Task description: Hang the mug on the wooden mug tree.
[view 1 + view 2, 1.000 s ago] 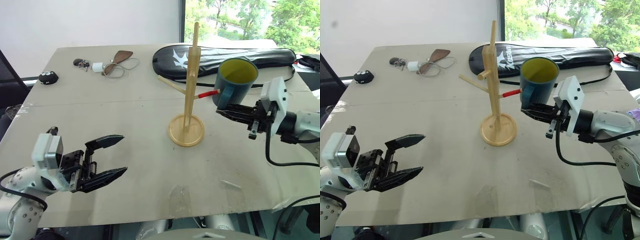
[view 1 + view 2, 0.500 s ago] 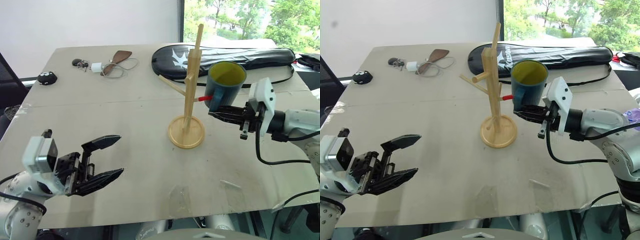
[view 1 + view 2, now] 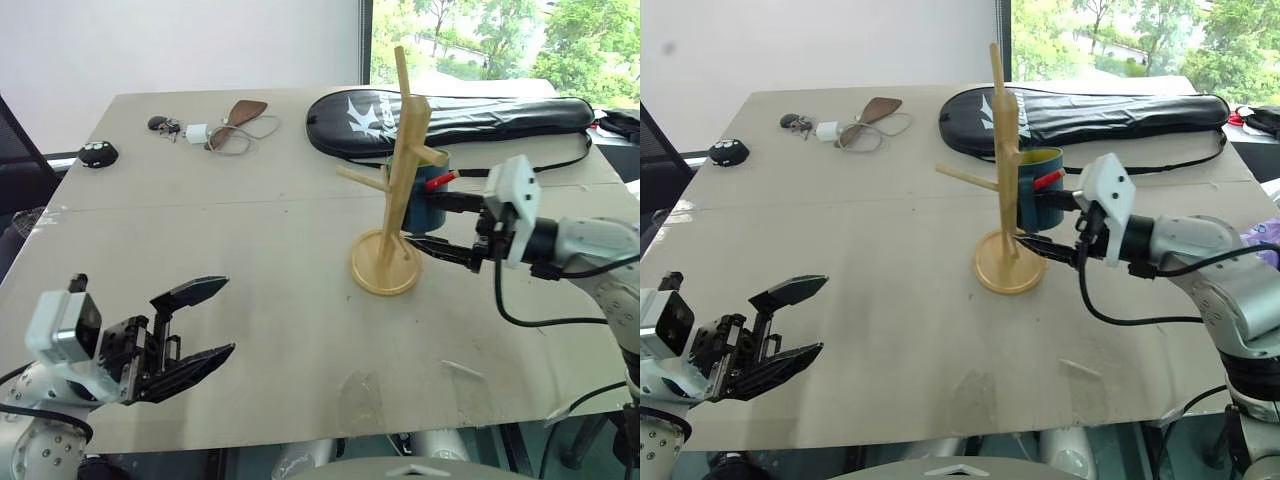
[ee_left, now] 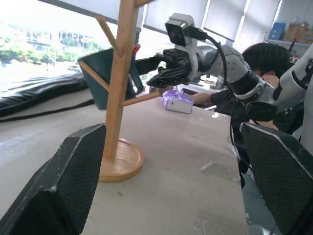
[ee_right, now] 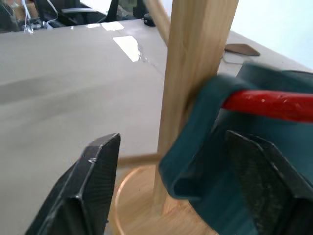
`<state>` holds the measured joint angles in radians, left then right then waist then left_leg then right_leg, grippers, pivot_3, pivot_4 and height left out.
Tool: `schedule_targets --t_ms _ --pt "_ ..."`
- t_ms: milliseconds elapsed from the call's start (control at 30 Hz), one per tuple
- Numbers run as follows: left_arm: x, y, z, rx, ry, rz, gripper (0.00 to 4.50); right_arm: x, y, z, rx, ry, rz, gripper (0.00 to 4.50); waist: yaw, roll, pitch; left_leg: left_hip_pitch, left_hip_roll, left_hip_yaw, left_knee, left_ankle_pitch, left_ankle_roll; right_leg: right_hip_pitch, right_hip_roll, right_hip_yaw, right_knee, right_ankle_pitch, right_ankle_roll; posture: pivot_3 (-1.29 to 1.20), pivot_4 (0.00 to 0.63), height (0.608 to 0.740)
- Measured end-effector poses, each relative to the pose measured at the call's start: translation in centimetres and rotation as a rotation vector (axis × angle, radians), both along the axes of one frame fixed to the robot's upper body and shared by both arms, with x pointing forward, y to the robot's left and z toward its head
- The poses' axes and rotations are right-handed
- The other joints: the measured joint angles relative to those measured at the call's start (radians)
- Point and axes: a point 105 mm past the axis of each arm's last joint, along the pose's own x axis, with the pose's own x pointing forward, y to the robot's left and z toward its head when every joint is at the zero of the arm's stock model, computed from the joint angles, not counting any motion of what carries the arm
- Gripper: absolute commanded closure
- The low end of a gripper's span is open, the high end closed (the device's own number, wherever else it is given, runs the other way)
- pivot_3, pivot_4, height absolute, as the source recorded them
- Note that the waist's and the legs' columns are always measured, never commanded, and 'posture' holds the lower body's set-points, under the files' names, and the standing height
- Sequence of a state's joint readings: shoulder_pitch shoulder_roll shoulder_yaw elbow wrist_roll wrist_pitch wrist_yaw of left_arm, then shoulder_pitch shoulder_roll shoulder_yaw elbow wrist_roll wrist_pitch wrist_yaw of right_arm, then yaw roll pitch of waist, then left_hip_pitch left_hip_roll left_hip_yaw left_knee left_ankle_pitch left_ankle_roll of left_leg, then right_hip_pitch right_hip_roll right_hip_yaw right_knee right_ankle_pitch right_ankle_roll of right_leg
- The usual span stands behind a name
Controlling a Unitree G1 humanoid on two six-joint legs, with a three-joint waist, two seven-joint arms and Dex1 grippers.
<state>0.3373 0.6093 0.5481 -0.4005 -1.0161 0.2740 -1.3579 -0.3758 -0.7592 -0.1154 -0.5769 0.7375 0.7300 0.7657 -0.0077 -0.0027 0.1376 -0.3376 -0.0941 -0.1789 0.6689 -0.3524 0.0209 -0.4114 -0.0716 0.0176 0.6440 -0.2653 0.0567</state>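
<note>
Mug on the red-tipped peg

The mug [image 3: 1042, 188] hangs by its handle against the wooden mug tree [image 3: 1006, 180] — rigid, glazed, breakable, best held by body or handle; right gripper [image 3: 443, 225] fingers spread around it, left gripper [image 3: 200, 320] open, empty.

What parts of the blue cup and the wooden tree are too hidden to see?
- Teal-blue ceramic mug, right eye view: the pale wooden mug tree post covers its near side.
- Mug's yellow inside, left eye view: hidden behind the post.
- Mug tree's round base, right wrist view: cut off by the picture edge and the right gripper.
</note>
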Motion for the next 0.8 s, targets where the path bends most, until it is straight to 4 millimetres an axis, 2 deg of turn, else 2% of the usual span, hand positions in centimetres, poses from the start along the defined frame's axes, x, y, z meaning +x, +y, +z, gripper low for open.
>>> schedule_targets --t_ms 100,200,300,367,500,633,800 --pt "0.5 -0.1 -0.6 0.003 0.020 0.055 0.00 -1.2 -1.1 0.6 0.042 -0.015 -0.021 1.28 -0.001 0.000 0.000 0.000 0.000 -0.001 0.000 0.000 0.000 0.000 0.000 0.000 0.000 0.000 0.000 0.00 0.150 0.740" --pt "1.3 -0.8 -1.4 -0.004 0.067 0.112 0.00 -2.2 -2.4 0.1 0.064 -0.007 -0.074 1.28 0.000 -0.001 0.000 0.000 0.000 -0.001 0.000 0.000 0.000 0.000 0.000 0.000 0.001 0.000 0.000 0.00 0.150 0.740" --pt "2.1 -1.6 -2.6 0.033 0.113 0.206 0.00 -3.1 -4.3 -2.1 0.059 0.061 -0.143 1.28 0.006 -0.002 -0.002 0.000 0.000 0.000 0.001 0.000 0.000 0.001 0.000 0.001 0.001 0.000 0.000 0.00 0.150 0.740" --pt "2.4 -2.0 -3.7 0.102 0.156 0.271 0.00 -4.0 -6.0 -4.9 0.030 0.149 -0.197 1.28 0.017 -0.004 -0.003 0.000 0.000 0.000 0.001 0.000 0.000 0.001 0.000 0.001 0.001 0.000 0.000 0.00 0.150 0.740" --pt "2.7 -1.7 -5.4 0.176 0.240 0.351 0.00 -5.8 -9.3 -9.2 -0.041 0.233 -0.293 1.28 0.022 -0.004 -0.003 0.004 0.000 0.003 0.001 0.000 0.000 0.001 0.001 0.003 0.004 0.001 0.001 0.00 0.150 0.740" --pt "2.7 -1.1 -6.1 0.207 0.289 0.392 0.00 -7.2 -11.1 -10.9 -0.105 0.232 -0.341 1.28 0.022 -0.003 -0.003 0.011 0.000 0.004 0.000 0.000 0.000 0.007 0.001 0.007 0.006 0.001 0.001 0.00 0.150 0.740" --pt "2.7 -1.0 -6.8 0.228 0.327 0.419 0.00 -7.8 -11.7 -11.6 -0.141 0.191 -0.361 1.28 0.022 -0.003 -0.003 0.012 0.000 0.005 0.000 0.000 0.000 0.008 0.001 0.007 0.006 0.001 0.001 0.00 0.150 0.740"
